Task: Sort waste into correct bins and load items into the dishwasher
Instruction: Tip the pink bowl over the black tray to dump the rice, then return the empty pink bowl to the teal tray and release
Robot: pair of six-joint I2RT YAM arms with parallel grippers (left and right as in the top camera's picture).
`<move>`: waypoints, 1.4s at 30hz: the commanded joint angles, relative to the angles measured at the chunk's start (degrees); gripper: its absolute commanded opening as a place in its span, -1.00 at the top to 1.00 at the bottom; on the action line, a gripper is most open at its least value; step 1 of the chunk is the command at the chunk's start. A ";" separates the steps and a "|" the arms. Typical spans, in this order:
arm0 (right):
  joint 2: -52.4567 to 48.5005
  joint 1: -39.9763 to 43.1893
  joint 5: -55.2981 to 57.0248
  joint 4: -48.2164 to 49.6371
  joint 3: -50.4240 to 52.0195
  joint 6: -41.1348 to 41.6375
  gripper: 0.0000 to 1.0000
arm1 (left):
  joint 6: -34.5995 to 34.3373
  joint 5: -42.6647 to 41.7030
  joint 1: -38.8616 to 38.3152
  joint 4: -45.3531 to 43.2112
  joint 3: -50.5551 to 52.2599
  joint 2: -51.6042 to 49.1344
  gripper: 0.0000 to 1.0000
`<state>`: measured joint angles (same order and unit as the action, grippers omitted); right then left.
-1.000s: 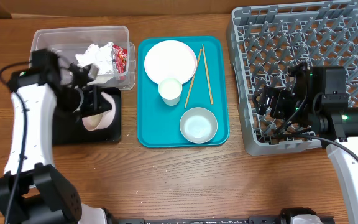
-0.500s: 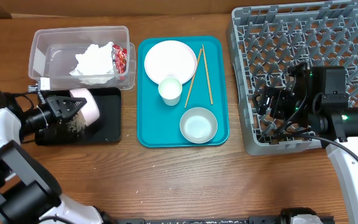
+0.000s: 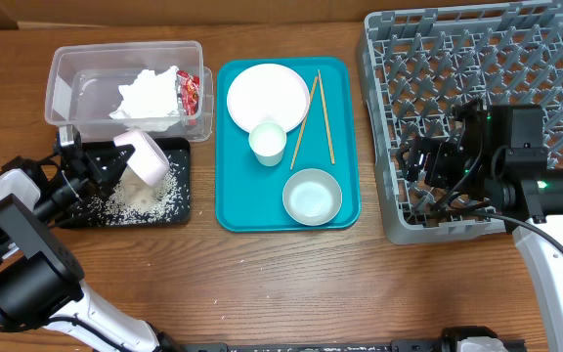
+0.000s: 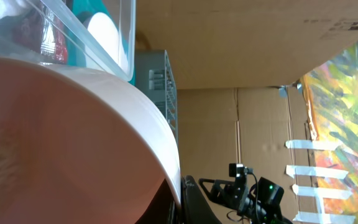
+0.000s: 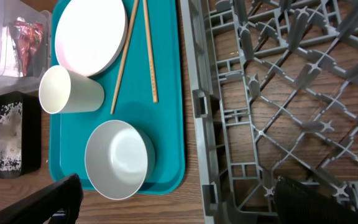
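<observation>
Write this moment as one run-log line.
left gripper: holds small light pink bowl tilted over shallow black rectangular tray | loose white rice grains: scattered in tray | right gripper: open above large grey plastic dish rack

Table: tub, tray, teal tray, rack

A staged robot test lab is suggested: cardboard panels are set up beyond the wooden table, and white tape and a painted sheet are seen there.
</observation>
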<state>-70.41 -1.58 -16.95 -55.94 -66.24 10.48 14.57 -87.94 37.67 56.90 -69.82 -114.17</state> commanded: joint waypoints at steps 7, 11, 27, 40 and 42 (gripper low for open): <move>-0.02 -0.33 0.33 0.07 -1.49 -0.04 -1.00 | -8.44 -2.69 3.65 -6.43 0.33 -0.59 0.92; -0.02 -0.33 0.31 0.02 -1.49 -0.02 -1.00 | -8.74 0.66 4.96 -8.63 0.33 -0.57 0.92; -0.02 -0.33 0.28 0.00 -1.49 0.00 -1.00 | -11.52 10.12 1.27 -4.55 -1.25 4.72 0.92; -0.02 -0.33 0.31 0.28 -1.49 0.00 -1.00 | -15.45 53.57 -28.96 -2.14 -6.84 25.46 0.92; -0.02 -0.33 0.31 0.28 -1.49 0.00 -1.00 | -15.45 61.59 -37.48 -2.89 -6.80 24.92 0.92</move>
<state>-70.41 -1.58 -16.95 -56.14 -66.24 10.50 0.05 -43.90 9.72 54.50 -76.60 -88.33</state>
